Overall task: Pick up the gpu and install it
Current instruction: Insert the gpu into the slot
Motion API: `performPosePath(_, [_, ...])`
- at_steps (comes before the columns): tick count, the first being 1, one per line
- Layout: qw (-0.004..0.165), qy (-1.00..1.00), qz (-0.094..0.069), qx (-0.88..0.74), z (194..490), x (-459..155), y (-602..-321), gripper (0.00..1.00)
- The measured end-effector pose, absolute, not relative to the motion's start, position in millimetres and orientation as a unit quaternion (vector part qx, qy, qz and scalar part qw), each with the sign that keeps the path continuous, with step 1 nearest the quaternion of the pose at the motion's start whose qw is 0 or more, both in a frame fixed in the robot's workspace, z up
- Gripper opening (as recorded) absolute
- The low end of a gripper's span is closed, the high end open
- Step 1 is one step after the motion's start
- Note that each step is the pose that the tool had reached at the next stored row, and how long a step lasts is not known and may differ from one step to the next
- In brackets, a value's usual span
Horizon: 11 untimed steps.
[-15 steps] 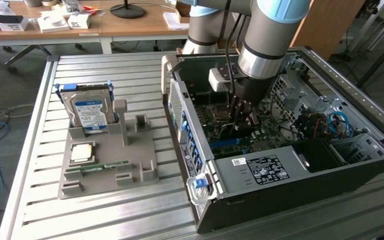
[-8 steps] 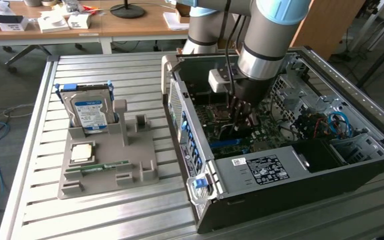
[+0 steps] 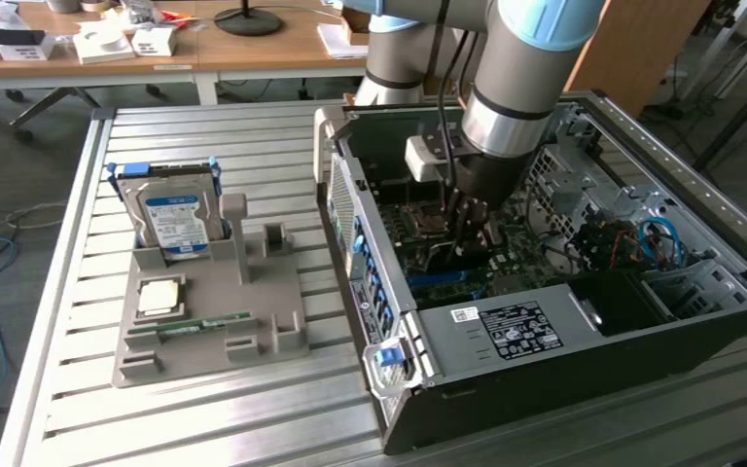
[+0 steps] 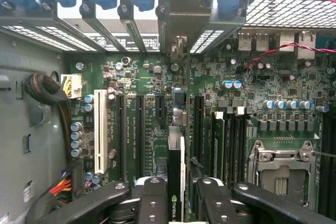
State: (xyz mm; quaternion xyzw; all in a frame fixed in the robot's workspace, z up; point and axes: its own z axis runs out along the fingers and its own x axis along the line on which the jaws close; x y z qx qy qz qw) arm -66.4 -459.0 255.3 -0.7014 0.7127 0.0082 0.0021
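Where the exterior view looks down into the open case (image 3: 516,326), the arm stands upright and the gripper (image 3: 467,232) sits low over the motherboard (image 3: 536,255) — what it grips is hard to make out from there. On the wrist view, the fingers (image 4: 152,198) are clamped on the gpu (image 4: 176,156), held edge-on. Its long axis runs parallel to the black slots (image 4: 140,135) — lying between two of them, pointing toward the rear openings (image 4: 131,38). I cannot tell whether it touches the board.

gpu (image 4: 176,156) in claw (image 4: 180,192), inside case (image 3: 504,331); stand (image 3: 205,326) at exterior view's left.
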Motion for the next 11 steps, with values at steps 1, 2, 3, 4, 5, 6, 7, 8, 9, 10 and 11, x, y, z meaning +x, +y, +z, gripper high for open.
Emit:
performPosePath(1, [0.002, 0.713, 0.008, -0.701, 254.9, -66.4, -459.0, 0.26])
performPosePath(2, [0.002, 0.713, 0.008, -0.701, 254.6, -66.4, -459.0, 0.26])
performPosePath(3, [0.002, 0.713, 0.008, -0.701, 254.2, -66.4, -459.1, 0.26])
performPosePath(4, [0.002, 0.713, 0.008, -0.701, 253.8, -66.4, -459.1, 0.26])
performPosePath(5, [0.002, 0.713, 0.008, -0.701, 253.4, -66.4, -459.0, 0.26])
performPosePath(6, [0.002, 0.713, 0.008, -0.701, 253.5, -66.4, -459.1, 0.26])
performPosePath(7, [0.002, 0.713, 0.008, -0.701, 253.5, -66.4, -459.1, 0.26])
performPosePath(8, [0.002, 0.713, 0.008, -0.702, 253.3, -66.4, -459.0, 0.26])
performPosePath(9, [0.002, 0.712, 0.008, -0.702, 253.3, -66.4, -459.1, 0.26])
performPosePath(10, [0.002, 0.712, 0.008, -0.702, 253.3, -66.4, -459.1, 0.26])
performPosePath(11, [0.002, 0.712, 0.008, -0.702, 253.3, -66.4, -459.0, 0.26])
